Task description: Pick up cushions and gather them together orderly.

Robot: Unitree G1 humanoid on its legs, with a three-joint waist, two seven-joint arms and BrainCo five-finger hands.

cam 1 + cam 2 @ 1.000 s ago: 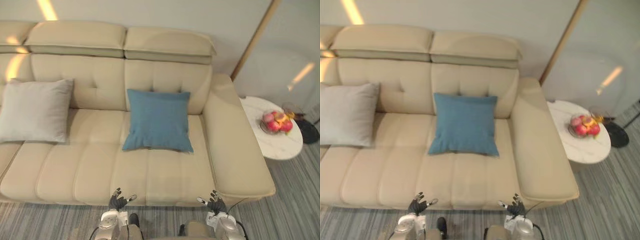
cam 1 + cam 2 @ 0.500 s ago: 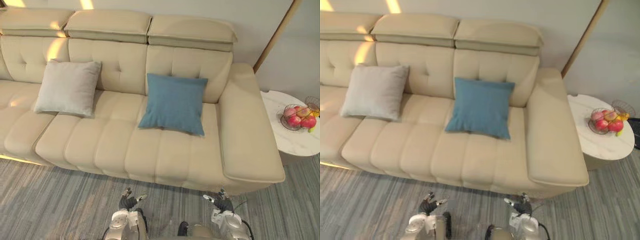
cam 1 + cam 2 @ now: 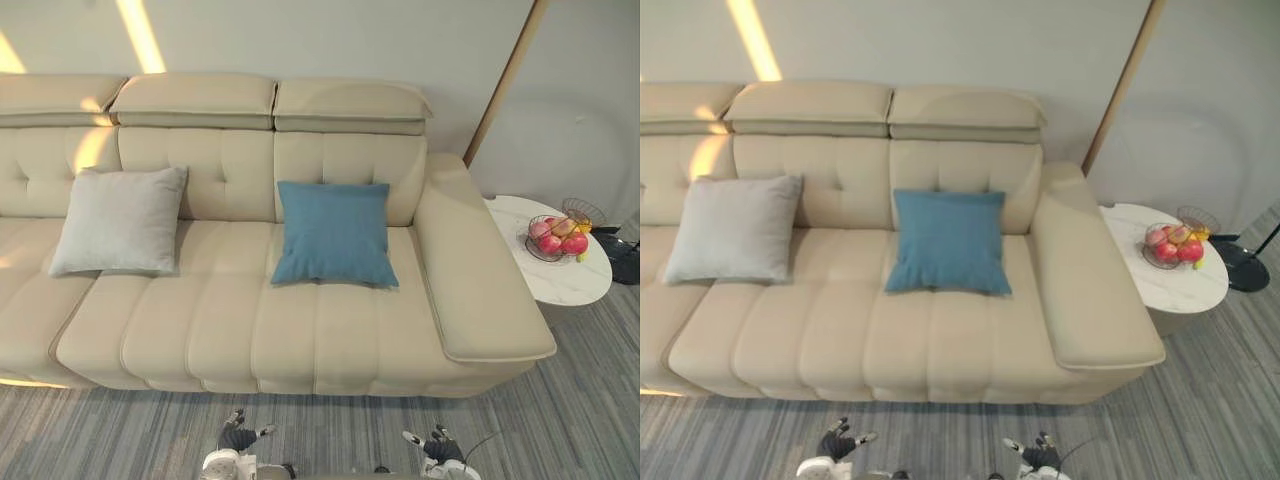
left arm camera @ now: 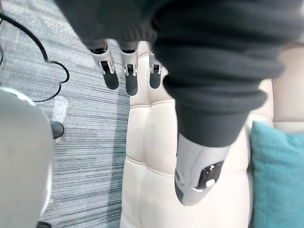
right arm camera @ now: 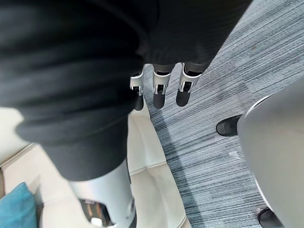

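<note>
Blue cushion (image 3: 334, 233), grey cushion (image 3: 120, 221) far from L robot hand (image 3: 237, 438), R robot hand (image 3: 438, 447); spread.

grey cushion (image 3: 120, 221) | leaning on backrest, left || blue cushion (image 3: 334, 233) | leaning, right, well apart

We see a cream sofa (image 3: 250, 330) carrying a teal-blue cushion (image 3: 334, 232) and a pale grey cushion (image 3: 120, 220), both plain. The floor (image 3: 130, 430) is grey with fine darker stripes. The white side table (image 3: 570, 285) holds red and yellow fruit (image 3: 548, 243). Our left hand (image 4: 129, 76) and right hand (image 5: 159, 90) show silver fingers with dark tips.
</note>
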